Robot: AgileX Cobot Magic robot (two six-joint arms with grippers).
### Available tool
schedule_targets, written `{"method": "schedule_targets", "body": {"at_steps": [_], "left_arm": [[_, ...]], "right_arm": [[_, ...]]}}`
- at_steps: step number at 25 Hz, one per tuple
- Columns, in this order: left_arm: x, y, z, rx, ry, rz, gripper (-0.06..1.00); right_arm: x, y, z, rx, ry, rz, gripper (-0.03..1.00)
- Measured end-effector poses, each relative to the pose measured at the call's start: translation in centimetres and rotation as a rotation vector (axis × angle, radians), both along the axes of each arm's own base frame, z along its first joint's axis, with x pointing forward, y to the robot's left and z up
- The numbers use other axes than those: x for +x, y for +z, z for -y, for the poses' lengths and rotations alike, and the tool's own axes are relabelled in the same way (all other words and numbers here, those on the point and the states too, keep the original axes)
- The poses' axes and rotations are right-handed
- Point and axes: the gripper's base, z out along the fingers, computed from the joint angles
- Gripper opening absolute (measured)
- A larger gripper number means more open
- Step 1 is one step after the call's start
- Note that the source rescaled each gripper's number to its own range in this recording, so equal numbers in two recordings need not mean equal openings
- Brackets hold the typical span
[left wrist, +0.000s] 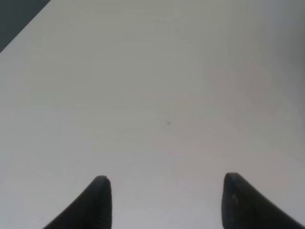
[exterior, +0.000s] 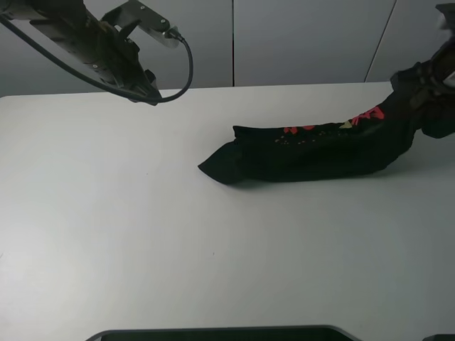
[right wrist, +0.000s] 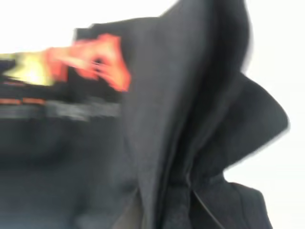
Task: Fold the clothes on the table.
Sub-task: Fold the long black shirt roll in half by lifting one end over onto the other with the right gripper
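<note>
The black T-shirt (exterior: 320,150) lies bunched in a long band across the right half of the white table (exterior: 128,227), its red and yellow print (exterior: 366,115) facing up. Its right end is lifted off the table at my right gripper (exterior: 421,84), which is shut on the fabric. In the right wrist view the black cloth (right wrist: 167,119) covers much of the frame, blurred, and hides the fingers. My left gripper (exterior: 151,95) hangs above the table's far left, well away from the shirt. It is open and empty, with both fingertips (left wrist: 97,200) over bare table (left wrist: 167,95).
A grey wall (exterior: 306,42) runs behind the table's far edge. A dark object (exterior: 220,334) sits at the table's near edge. The shirt's left end, a sleeve-like flap (exterior: 217,167), lies near the table's middle.
</note>
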Motion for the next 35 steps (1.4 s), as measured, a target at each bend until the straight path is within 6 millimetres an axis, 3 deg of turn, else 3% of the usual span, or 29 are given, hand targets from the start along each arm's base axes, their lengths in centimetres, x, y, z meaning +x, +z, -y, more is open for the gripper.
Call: {"method": "schedule_targets", "body": {"at_steps": [4,9,12,19,25,30,35], "left_arm": [[0.0,0.0,0.0,-0.001,0.0,0.002,0.77],[0.0,0.0,0.0,-0.001,0.0,0.002,0.77],[0.0,0.0,0.0,-0.001,0.0,0.002,0.77],[0.0,0.0,0.0,-0.001,0.0,0.004,0.77],[0.0,0.0,0.0,0.001,0.0,-0.003,0.77],[0.0,0.0,0.0,0.003,-0.002,-0.005,0.77],[0.0,0.0,0.0,0.003,-0.002,-0.005,0.77]], "right_arm": [[-0.4,0.3,-5.1,0.044,0.144,-0.006,0.07],[-1.2,0.4,-10.0,0.093,0.267,-0.012,0.07],[-1.5,0.5,-11.5,0.142,0.29,-0.008,0.07],[-0.9,-0.3,-12.2,0.184,0.294,0.005,0.07],[-0.3,-0.8,-10.4,0.013,0.247,0.021,0.07],[0.2,-0.8,-5.0,-0.212,0.087,-0.025,0.07],[0.4,-0.2,0.8,-0.27,-0.089,-0.054,0.07]]}}
